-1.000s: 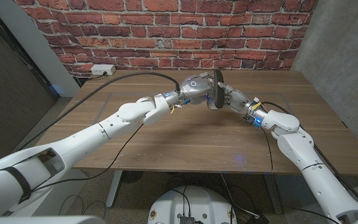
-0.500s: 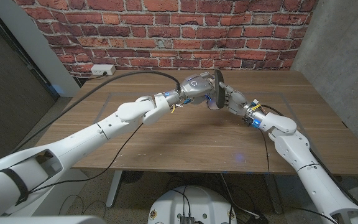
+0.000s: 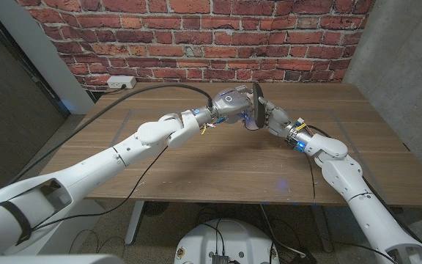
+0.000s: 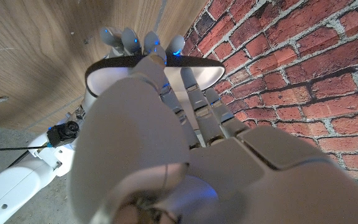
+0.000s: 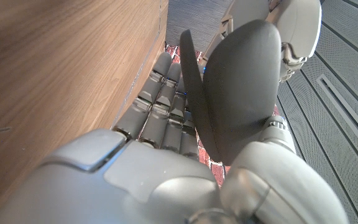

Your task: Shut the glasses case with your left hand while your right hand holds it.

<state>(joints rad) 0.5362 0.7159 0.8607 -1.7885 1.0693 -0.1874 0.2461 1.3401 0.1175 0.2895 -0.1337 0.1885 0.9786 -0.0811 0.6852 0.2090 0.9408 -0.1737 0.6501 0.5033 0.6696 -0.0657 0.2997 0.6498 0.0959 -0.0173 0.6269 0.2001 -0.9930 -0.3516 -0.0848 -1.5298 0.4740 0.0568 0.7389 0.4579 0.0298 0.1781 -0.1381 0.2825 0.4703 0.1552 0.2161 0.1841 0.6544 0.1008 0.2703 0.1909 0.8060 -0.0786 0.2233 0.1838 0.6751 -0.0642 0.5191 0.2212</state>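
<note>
A black glasses case (image 3: 256, 107) stands on edge above the far middle of the wooden table (image 3: 196, 169), clasped between both hands. My left hand (image 3: 231, 100) presses on its left side, fingers (image 4: 143, 42) reaching over the rim (image 4: 104, 65), where pale lining (image 4: 207, 73) shows. My right hand (image 3: 273, 115) holds the case from the right, its fingers (image 5: 160, 106) lying along the dark shell (image 5: 241, 87). A thin second shell (image 5: 188, 74) sits close beside it with a narrow gap between them. My left hand (image 5: 291, 25) shows behind the case.
A red brick wall (image 3: 196, 37) backs the table. A white power strip (image 3: 121, 83) sits at the wall's foot on the left, and a black cable (image 3: 152, 91) runs along my left arm. A grey wall (image 3: 409, 66) stands to the right.
My right forearm and wrist have shifted slightly toward the case. Both hands stay on the case, which remains in the same place.
</note>
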